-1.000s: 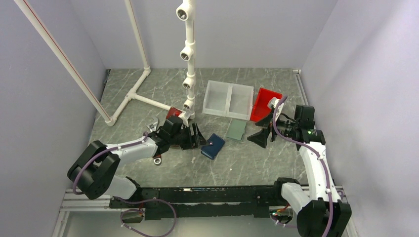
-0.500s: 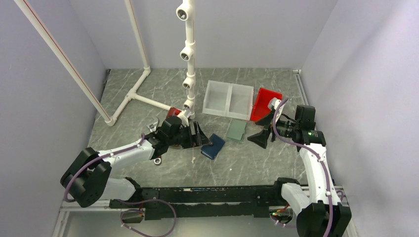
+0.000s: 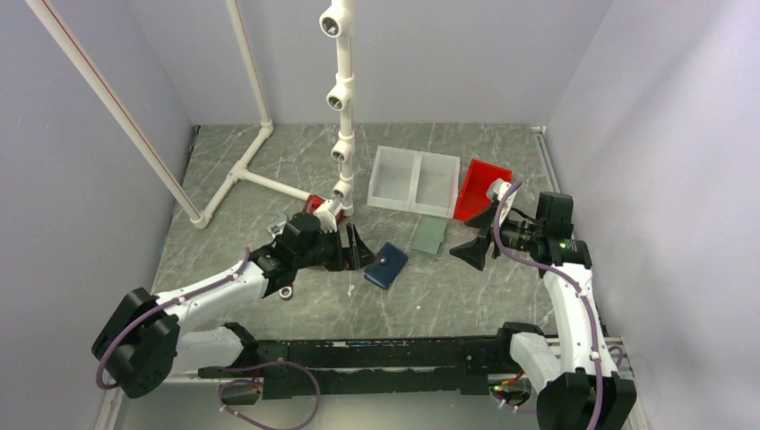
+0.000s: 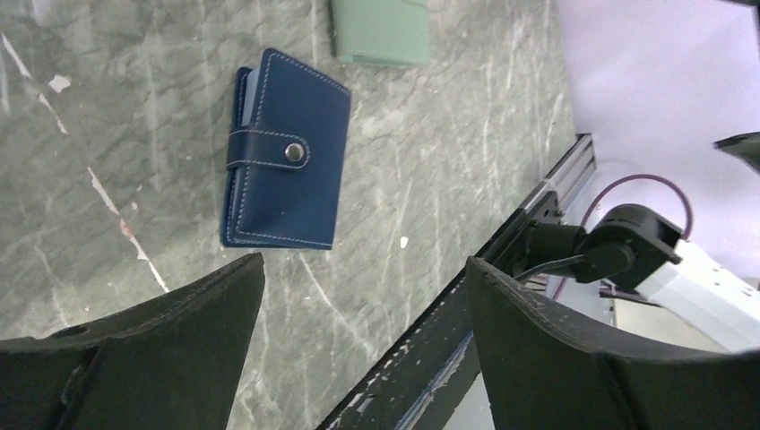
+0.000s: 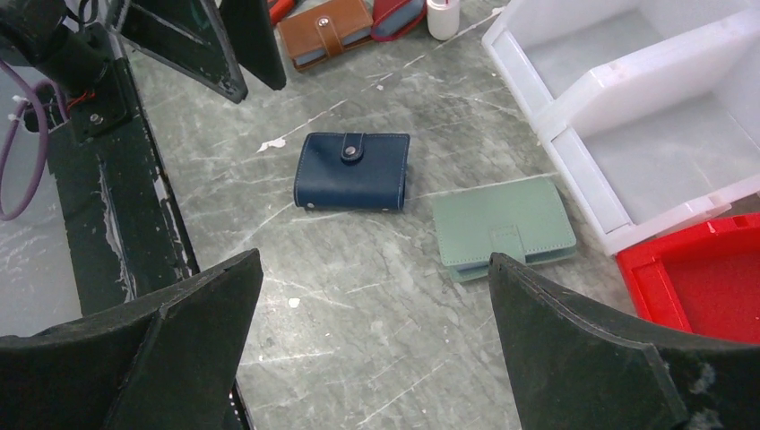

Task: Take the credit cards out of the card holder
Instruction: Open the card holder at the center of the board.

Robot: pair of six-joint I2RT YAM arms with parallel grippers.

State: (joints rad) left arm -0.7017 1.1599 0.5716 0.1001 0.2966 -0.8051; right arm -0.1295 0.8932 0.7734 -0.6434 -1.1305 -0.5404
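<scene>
The navy blue card holder (image 3: 386, 265) lies flat on the marble table, folded shut with its strap snapped (image 4: 287, 166) (image 5: 352, 170). The credit cards are hidden inside it. My left gripper (image 3: 358, 248) hovers just left of the holder, jaws wide open and empty, with the holder lying beyond its fingertips in the left wrist view (image 4: 366, 260). To the right of the holder my right gripper (image 3: 470, 251) is also open with nothing between its fingers (image 5: 375, 255), apart from the holder.
A flat grey-green wallet (image 3: 429, 236) lies between the holder and a white two-compartment bin (image 3: 415, 182). A red tray (image 3: 479, 188) leans beside the bin. Brown (image 5: 324, 29) and dark red (image 5: 399, 16) wallets sit by the PVC pipe stand (image 3: 341, 98). The black rail (image 3: 358, 354) runs along the near edge.
My left arm has stretched out, its elbow swinging left, and its jaws have spread wider. The holder and the right arm have stayed put.
</scene>
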